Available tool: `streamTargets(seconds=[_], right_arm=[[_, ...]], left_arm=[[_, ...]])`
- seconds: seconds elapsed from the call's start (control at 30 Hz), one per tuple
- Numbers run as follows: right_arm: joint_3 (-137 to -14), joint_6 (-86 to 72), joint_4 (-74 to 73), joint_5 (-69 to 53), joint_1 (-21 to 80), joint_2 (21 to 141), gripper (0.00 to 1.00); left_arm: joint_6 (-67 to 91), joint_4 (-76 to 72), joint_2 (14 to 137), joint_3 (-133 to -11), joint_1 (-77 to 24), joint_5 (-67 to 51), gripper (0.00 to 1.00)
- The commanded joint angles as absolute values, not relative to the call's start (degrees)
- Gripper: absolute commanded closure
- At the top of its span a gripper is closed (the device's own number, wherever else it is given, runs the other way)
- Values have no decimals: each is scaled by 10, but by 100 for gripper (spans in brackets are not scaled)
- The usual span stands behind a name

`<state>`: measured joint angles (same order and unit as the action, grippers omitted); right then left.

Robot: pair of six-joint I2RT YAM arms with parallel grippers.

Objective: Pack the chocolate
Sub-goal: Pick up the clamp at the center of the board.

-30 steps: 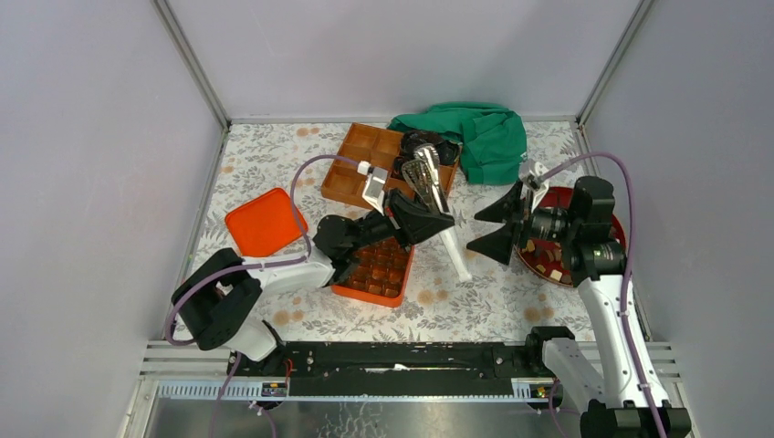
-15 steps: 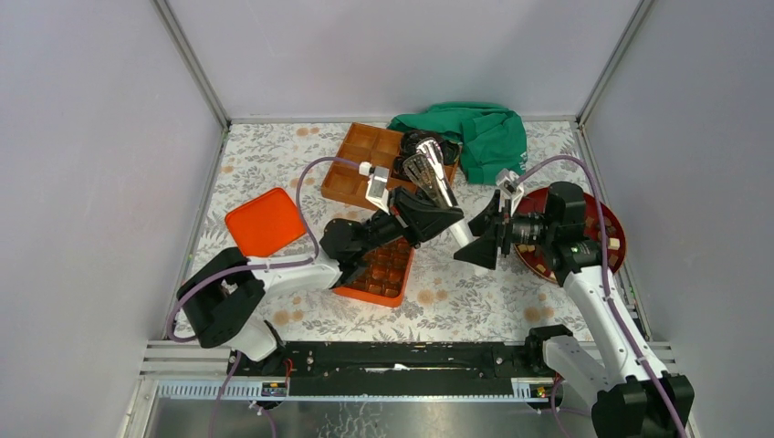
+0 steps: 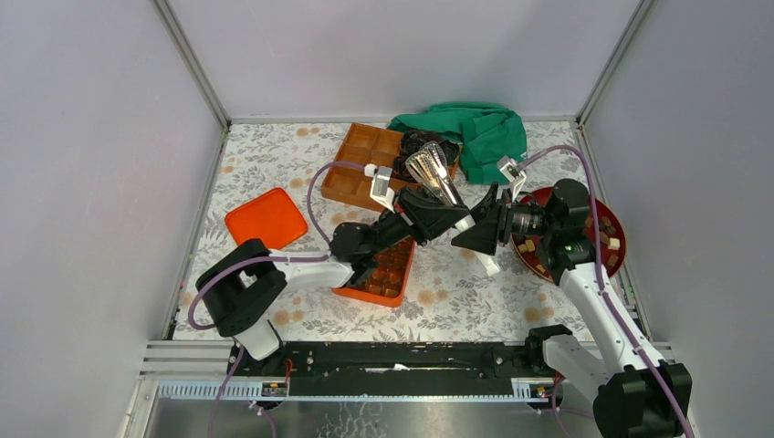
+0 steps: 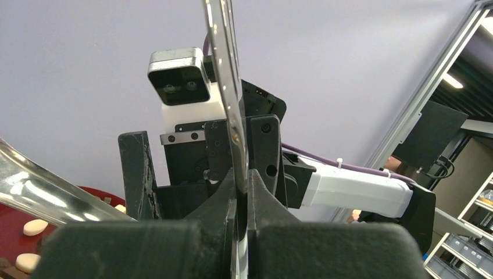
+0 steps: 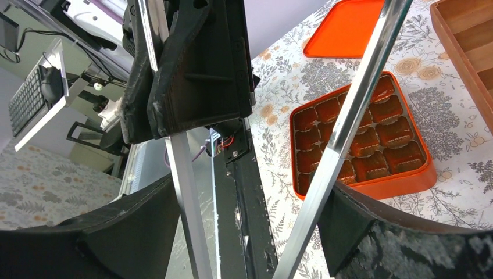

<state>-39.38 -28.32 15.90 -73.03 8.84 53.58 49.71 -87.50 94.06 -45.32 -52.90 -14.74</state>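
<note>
**Operator:** Where's the chocolate?

**Spotter:** You have it in one place. Loose chocolate lies on the one round red plate by the table's right edge. It's small cubes and rounded lumps in dark brown, tan and cream (no count from me, your right arm covers part of the plate). Empty square pockets, glossy brown with rounded corners, sit in the one smooth orange tray near the middle of the table.

**Operator:** And the grippers?

**Spotter:** Your left gripper is clamped tight on one thin, mirror-bright arm of the steel tongs, which are held up off the table. Your right gripper stands wide, with both tong arms running between its fingers. I cannot tell whether they touch the metal.

**Operator:** What else is on the table?

**Spotter:** There is one flat orange lid with rounded corners, toward the left edge. One brown wooden box with square compartments sits at the far edge, with black crinkled bundles in its right end. One crumpled green cloth lies beside it, toward the far right corner.

**Operator:** And the room?

**Spotter:** You're working on a floral-printed cover. Plain pale lilac walls close three sides, and a black rail runs along the near edge.
</note>
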Motion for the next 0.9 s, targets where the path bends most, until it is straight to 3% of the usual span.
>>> streamTargets(seconds=[0.0,0.37,0.43,0.67,0.77,0.87], right_arm=[[-392,-337,229,-746,94,536,16],[-379,-382,257,-739,94,536,46],[-377,-382,257,-739,93,536,48],[-378,-390,252,-741,85,538,50],[-380,-391,251,-743,80,539,51],[-382,-392,248,-746,78,539,51]], left_arm=[[496,-919,943,-465,-533,-99,100],[499,-920,948,-459,-534,-87,99],[502,-920,946,-456,-534,-82,86],[498,-920,927,-436,-534,-66,57],[494,-920,916,-419,-534,-55,51],[494,-921,909,-407,-533,-48,52]])
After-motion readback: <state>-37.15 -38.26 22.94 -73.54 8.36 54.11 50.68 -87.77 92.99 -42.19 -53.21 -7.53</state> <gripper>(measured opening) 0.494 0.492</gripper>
